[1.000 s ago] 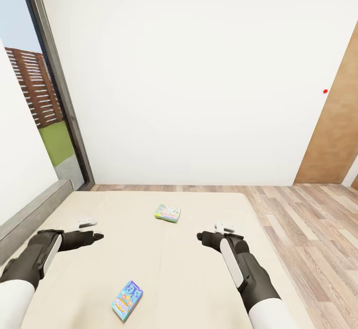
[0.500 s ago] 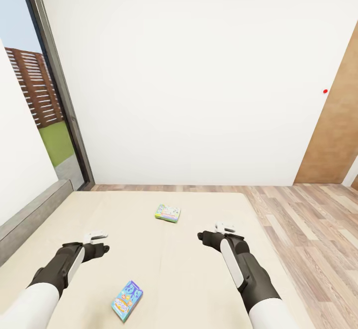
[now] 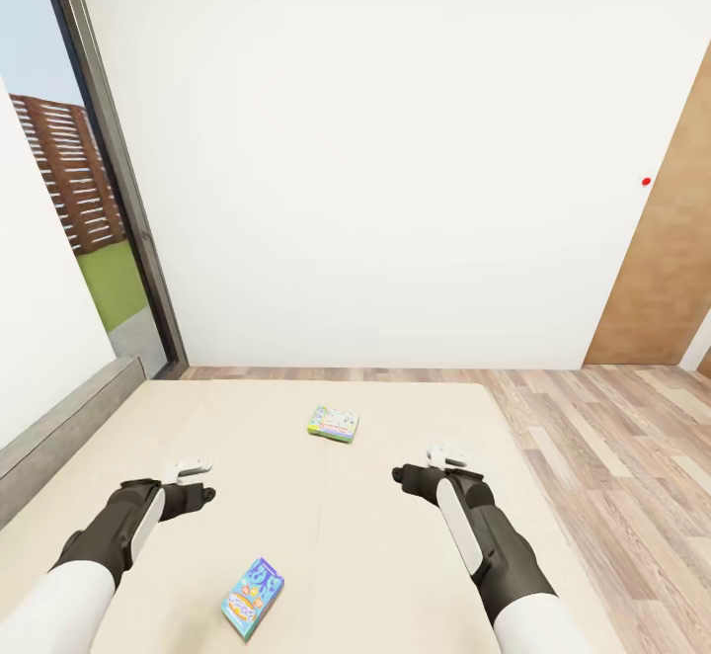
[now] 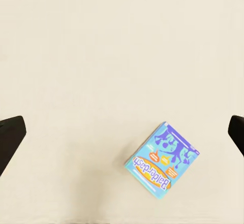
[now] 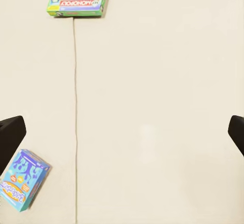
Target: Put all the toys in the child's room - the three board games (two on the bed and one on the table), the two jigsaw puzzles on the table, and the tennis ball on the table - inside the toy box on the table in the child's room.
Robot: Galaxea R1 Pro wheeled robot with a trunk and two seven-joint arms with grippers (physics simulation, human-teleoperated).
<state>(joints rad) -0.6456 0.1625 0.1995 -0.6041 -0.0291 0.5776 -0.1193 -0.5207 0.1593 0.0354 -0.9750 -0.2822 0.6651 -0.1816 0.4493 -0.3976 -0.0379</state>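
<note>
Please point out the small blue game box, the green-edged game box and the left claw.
Small blue game box (image 3: 253, 598): head view, middle of its lid.
Green-edged game box (image 3: 334, 424): head view, centre of its lid.
Left claw (image 3: 196, 477): head view, between fingertips.

My left arm (image 3: 104, 545): white near shoulder, then dark grey, long white stripe on top. My right arm (image 3: 494, 545): same colours, same white stripe. Small white piece on top near each hand. My left gripper (image 4: 122, 135) and right gripper (image 5: 122, 135): black fingers, flat blunt tips.

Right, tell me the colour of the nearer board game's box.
Blue box with an orange and white label, clearest in the left wrist view.
</note>
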